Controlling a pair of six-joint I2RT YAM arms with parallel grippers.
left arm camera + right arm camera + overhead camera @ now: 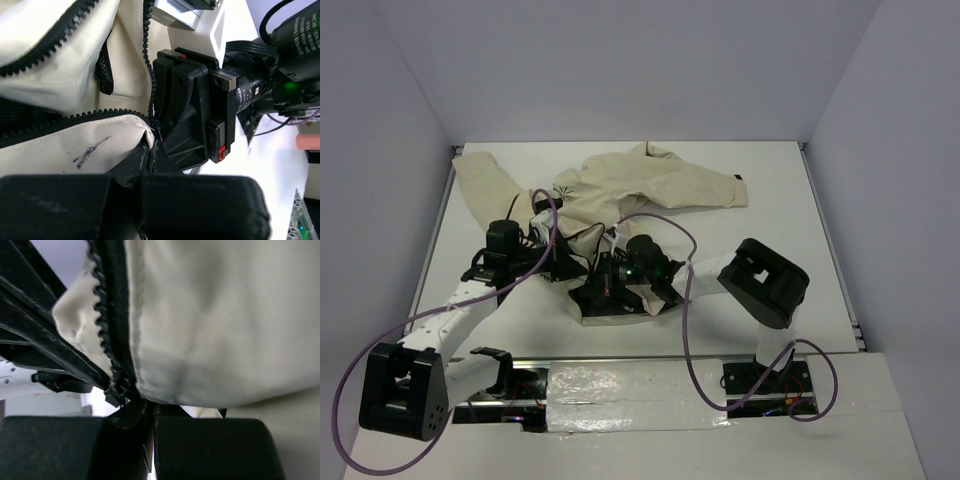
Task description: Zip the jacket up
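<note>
Left jaws: shut tight with no gap. The left gripper [150,150] pinches the bottom corner of the jacket [65,75], right where the zipper [147,60] ends.
Right jaws: shut tight too. The right gripper [150,412] nips the low end of the zipper [102,320], and the cream cloth of the jacket [210,315] hangs just above the tips.
Between the two: the grippers sit very close, tip near tip. The black body of the right one fills the space just past the left tips.
Zipper: it is not done up. From the left jaws one row of black teeth runs straight away and another runs off to the side, with black lining [25,112] showing in the gap.
Mark: a dark smudge [90,146] is on the cloth just beside the left tips.
Jacket: it lies on the white table [790,240]. Its bottom edge is at the jaws and the rest of it [640,180] is bunched up on the far side of them.
Sleeves: one sleeve [485,180] spreads out far to the left, the other [710,190] far to the right.
Star: a small dark star [563,193] sits on the cloth a little past the left gripper [563,266].
</note>
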